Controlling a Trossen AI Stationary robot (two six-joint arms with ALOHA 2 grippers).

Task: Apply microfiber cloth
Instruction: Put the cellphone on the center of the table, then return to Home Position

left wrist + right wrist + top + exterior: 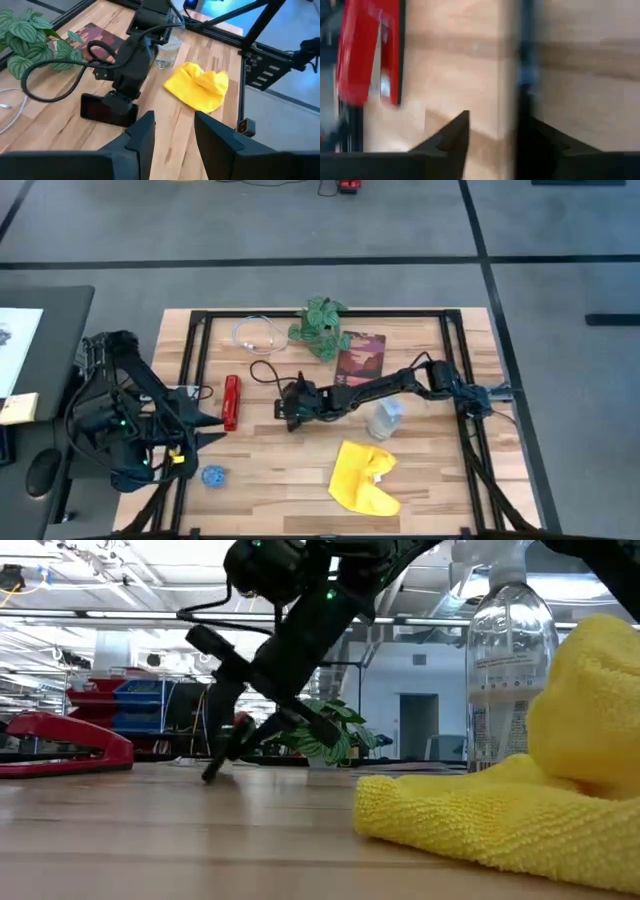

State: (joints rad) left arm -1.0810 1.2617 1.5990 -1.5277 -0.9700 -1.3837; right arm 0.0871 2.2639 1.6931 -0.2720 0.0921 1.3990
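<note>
The yellow microfiber cloth [362, 477] lies crumpled on the wooden table near its front edge, and no gripper touches it. It also shows in the low view [520, 810] and the left wrist view [199, 86]. My right gripper [289, 412] reaches to the table's middle and points down at a black smartphone [100, 109]. Its fingers stand apart in its own wrist view [492, 145]. My left gripper [210, 430] waits open at the table's left edge. My right gripper comes down on the smartphone [100, 109] from above. A dark strip [522, 75] runs beside one finger in its wrist view. I cannot tell whether the fingers touch the phone.
A clear spray bottle [385, 418] stands just right of the cloth's far side. A dark red book [360, 358], a plant [320, 328] and a coiled cable [258, 335] lie at the back. A red stapler [231, 402] and a blue object [212, 476] lie at the left.
</note>
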